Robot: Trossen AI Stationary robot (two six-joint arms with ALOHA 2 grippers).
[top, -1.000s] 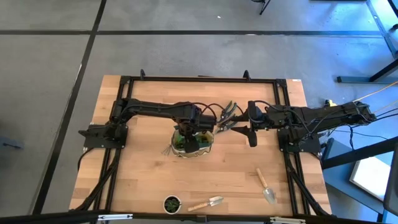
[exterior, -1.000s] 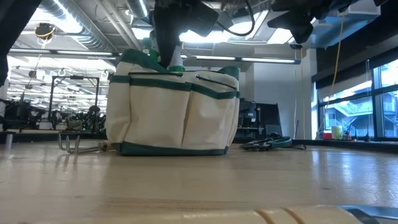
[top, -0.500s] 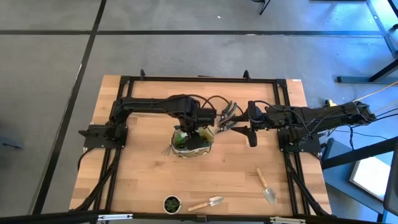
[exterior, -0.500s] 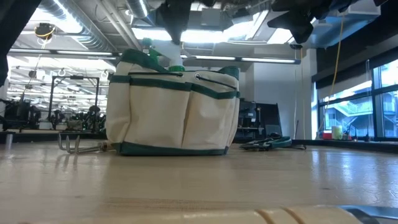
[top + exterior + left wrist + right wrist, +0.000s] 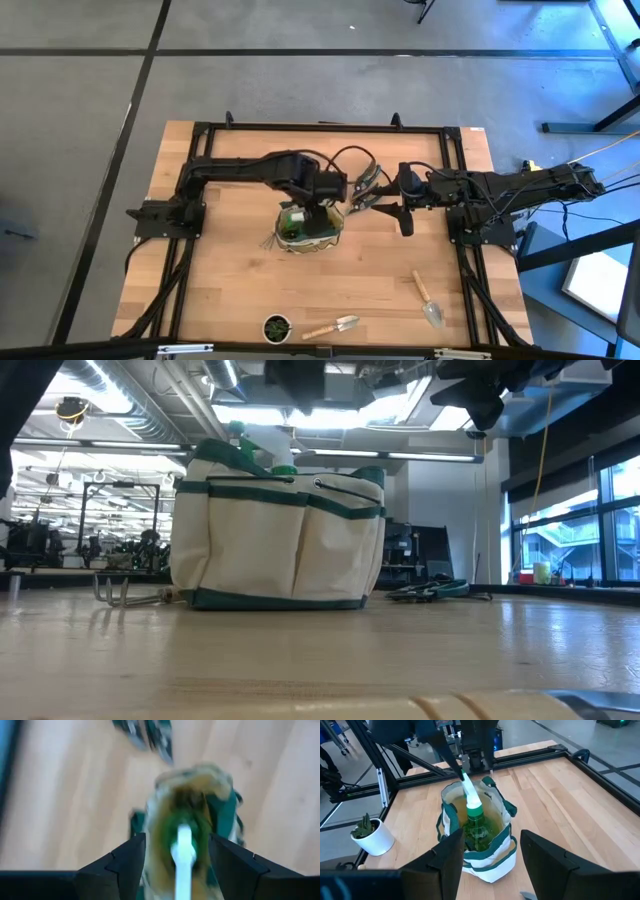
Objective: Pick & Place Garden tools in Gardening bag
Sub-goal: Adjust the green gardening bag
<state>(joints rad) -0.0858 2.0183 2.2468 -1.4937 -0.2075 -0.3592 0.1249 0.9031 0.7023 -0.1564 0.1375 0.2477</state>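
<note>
High view: the gardening bag (image 5: 310,229) stands at the middle of the wooden table (image 5: 230,290), and the green spray bottle (image 5: 474,815) stands upright inside it, its white top poking above the rim. The left gripper (image 5: 322,200) hangs just above the bag's mouth; in the left wrist view its fingers (image 5: 127,862) are spread apart with nothing between them, the bottle's top showing below. The fork (image 5: 267,241) lies against the bag's left side, and the pruners (image 5: 368,184) lie just beside its far right. The right gripper (image 5: 372,206) rests near the pruners, jaws apart and empty. Two trowels lie well apart from the bag at the near edge: one (image 5: 332,327) beside the small potted plant (image 5: 276,327), the other (image 5: 428,299) toward the right.
</note>
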